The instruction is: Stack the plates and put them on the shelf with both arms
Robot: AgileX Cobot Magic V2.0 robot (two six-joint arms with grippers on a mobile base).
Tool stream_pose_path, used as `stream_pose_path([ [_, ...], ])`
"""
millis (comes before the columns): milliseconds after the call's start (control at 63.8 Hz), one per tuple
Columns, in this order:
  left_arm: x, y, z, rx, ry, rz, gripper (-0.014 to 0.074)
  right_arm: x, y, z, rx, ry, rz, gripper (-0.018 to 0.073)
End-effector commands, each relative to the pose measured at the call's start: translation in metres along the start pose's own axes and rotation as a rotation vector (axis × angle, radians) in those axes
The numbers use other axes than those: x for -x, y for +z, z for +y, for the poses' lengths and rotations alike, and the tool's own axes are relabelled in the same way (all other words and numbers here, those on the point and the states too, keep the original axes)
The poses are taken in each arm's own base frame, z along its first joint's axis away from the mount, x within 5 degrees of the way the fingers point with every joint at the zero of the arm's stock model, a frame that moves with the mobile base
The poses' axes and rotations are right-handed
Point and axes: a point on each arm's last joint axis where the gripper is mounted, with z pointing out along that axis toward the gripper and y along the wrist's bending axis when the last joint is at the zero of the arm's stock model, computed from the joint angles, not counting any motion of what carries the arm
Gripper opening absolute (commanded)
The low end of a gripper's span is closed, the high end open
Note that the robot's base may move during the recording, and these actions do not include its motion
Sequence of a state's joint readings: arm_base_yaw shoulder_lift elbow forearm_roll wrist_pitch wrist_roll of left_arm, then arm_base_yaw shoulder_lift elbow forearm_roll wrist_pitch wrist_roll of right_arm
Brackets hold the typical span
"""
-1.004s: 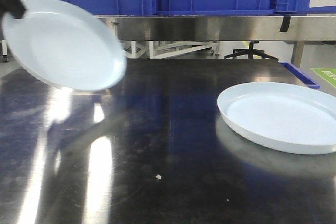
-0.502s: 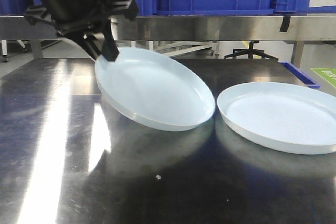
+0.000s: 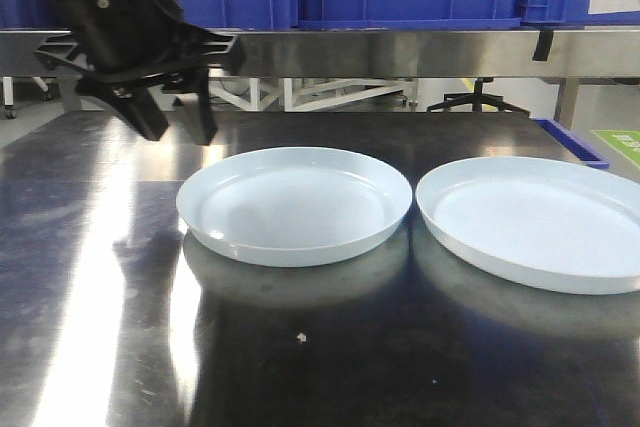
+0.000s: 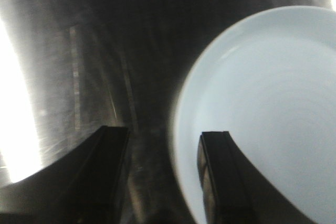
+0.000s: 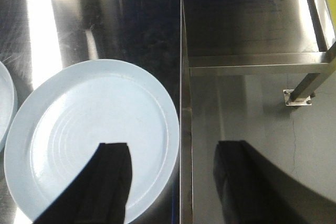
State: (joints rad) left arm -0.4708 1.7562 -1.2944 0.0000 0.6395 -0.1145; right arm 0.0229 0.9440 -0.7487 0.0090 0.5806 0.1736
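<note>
On steel table (image 3: 350,347), rests left plate (image 3: 295,207) flat beside right plate (image 3: 535,222) for stacking; holds left gripper (image 3: 178,132), right gripper (image 5: 173,145) fingers apart, empty.

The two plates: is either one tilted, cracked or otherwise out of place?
Nothing stands out. The left plate and the right plate both lie flat on the table, side by side, with no visible damage.
</note>
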Motion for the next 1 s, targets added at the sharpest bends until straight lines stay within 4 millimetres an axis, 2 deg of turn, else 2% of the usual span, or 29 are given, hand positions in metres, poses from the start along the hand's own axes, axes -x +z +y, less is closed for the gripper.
stream_pose_path([
  [0, 0.017, -0.027, 0.006, -0.001, -0.032, -0.110, 0.0262, 0.016, -0.008, 0.002, 0.014, -0.005, -0.102, 0.0469],
  [47, 0.018, -0.032, 0.010, 0.004, -0.040, -0.122, 0.0173, 0.016, -0.008, 0.002, 0.014, -0.005, -0.102, 0.0469],
  [78, 0.019, -0.037, 0.014, 0.009, -0.050, -0.135, 0.0077, 0.016, -0.008, 0.002, 0.014, -0.005, -0.102, 0.0469],
  [94, 0.020, -0.040, 0.016, 0.011, -0.054, -0.145, 0.0065, 0.016, -0.008, 0.002, 0.014, -0.005, -0.102, 0.0469],
  [157, 0.022, -0.055, 0.023, 0.019, -0.073, -0.189, 0.0106, 0.016, -0.008, 0.002, 0.014, -0.005, -0.102, 0.0469],
  [220, 0.024, -0.070, 0.033, 0.033, -0.098, -0.226, 0.0094, 0.016, -0.008, 0.002, 0.014, -0.005, -0.104, 0.0469],
  [298, 0.024, -0.098, 0.048, 0.057, -0.146, -0.288, 0.0087, 0.016, -0.008, 0.002, 0.015, -0.005, -0.105, 0.0469],
  [471, 0.005, -0.152, 0.078, 0.123, -0.226, -0.422, 0.0087, 0.017, -0.008, 0.002, 0.016, -0.005, -0.111, 0.0469],
  [518, -0.006, -0.166, 0.083, 0.141, -0.241, -0.476, 0.0087, 0.017, -0.008, 0.002, 0.016, -0.005, -0.112, 0.0469],
  [659, -0.049, -0.183, 0.089, 0.179, -0.269, -0.594, 0.0087, 0.016, -0.008, 0.002, 0.014, -0.005, -0.103, 0.0469],
  [878, -0.131, -0.166, 0.079, 0.181, -0.296, -0.591, 0.0087, 0.015, -0.008, 0.002, 0.013, -0.005, -0.094, 0.0469],
  [988, -0.162, -0.160, 0.074, 0.181, -0.298, -0.574, 0.0087, 0.015, -0.008, 0.002, 0.012, -0.005, -0.090, 0.0469],
])
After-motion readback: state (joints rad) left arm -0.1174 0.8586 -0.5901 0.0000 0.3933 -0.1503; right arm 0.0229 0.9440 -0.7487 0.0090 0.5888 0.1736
